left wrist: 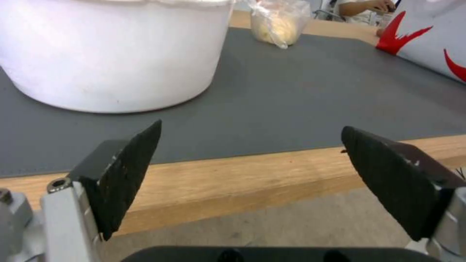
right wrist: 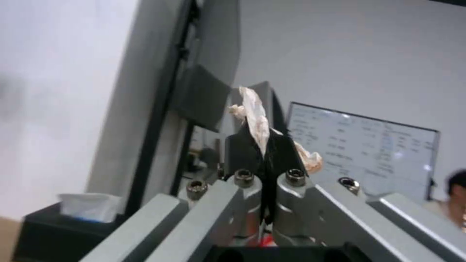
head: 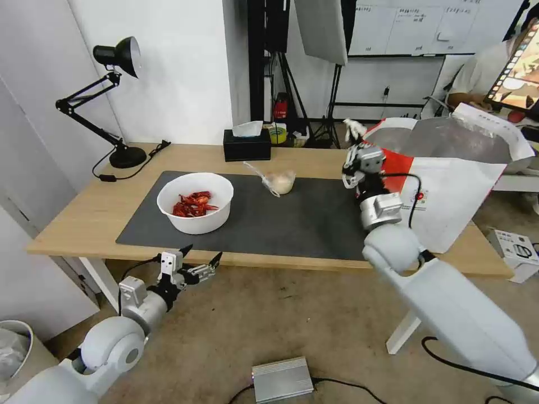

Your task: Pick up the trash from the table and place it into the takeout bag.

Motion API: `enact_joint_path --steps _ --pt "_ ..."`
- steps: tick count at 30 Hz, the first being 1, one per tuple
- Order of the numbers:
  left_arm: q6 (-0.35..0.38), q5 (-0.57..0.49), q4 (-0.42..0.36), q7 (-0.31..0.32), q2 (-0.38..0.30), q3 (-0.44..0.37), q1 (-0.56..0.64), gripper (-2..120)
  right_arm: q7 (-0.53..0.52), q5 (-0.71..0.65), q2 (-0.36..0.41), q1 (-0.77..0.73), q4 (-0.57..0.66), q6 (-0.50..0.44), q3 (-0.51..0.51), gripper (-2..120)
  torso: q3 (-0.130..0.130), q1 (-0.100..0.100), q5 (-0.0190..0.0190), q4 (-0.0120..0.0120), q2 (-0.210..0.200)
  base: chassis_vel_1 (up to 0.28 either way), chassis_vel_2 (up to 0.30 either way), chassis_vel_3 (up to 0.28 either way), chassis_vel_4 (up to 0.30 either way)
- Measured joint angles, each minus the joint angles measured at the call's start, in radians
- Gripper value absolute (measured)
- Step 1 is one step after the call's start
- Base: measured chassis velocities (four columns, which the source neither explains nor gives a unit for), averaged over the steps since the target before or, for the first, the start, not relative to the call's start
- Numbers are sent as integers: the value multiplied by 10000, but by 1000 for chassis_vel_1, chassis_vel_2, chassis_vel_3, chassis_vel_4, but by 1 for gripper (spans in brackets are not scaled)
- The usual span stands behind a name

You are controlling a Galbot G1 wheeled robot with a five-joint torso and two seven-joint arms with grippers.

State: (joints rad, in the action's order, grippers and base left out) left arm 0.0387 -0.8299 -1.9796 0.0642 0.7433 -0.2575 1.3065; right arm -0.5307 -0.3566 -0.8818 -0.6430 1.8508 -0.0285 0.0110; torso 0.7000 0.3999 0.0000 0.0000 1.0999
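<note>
Right claw [head: 353,134] pinches the tissue [right wrist: 257,122] up beside the bag [head: 449,185]; left claw [head: 200,258] hangs wide open by the counter [head: 84,219] edge.

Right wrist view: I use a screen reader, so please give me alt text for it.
The right gripper points upward, its black fingers shut on a crumpled white tissue that sticks out above them. Behind are a grey wall, a whiteboard and a black tissue box.
</note>
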Motion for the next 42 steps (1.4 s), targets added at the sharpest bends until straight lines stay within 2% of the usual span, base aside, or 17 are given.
enact_joint_path --steps 8,13,34,38,40,42 --pt "4 17 39 3 33 54 -30 100 -1191 -1299 267 -92 465 1092 -410 0 0 0 1 -1 1 0 0 0 0" --pt "6 63 53 5 87 89 -14 100 -1676 -2009 269 -193 524 1412 -742 0 0 1 1 -1 0 0 0 0 0" --pt "7 167 54 11 185 107 99 100 -2736 -3510 174 -315 672 1674 -1193 0 0 1 0 0 1 0 0 0 0" --pt "7 167 36 11 181 112 93 100 -2760 -3518 160 -346 707 1674 -1193 7 0 2 0 -1 1 0 0 0 0" --pt "6 168 34 11 180 113 94 100 -2756 -3520 134 -403 757 1674 -1192 21 0 2 0 0 1 0 0 0 0" --pt "6 168 35 11 180 113 100 100 -2746 -3518 132 -425 782 1674 -1192 24 0 2 0 0 1 0 0 0 0"
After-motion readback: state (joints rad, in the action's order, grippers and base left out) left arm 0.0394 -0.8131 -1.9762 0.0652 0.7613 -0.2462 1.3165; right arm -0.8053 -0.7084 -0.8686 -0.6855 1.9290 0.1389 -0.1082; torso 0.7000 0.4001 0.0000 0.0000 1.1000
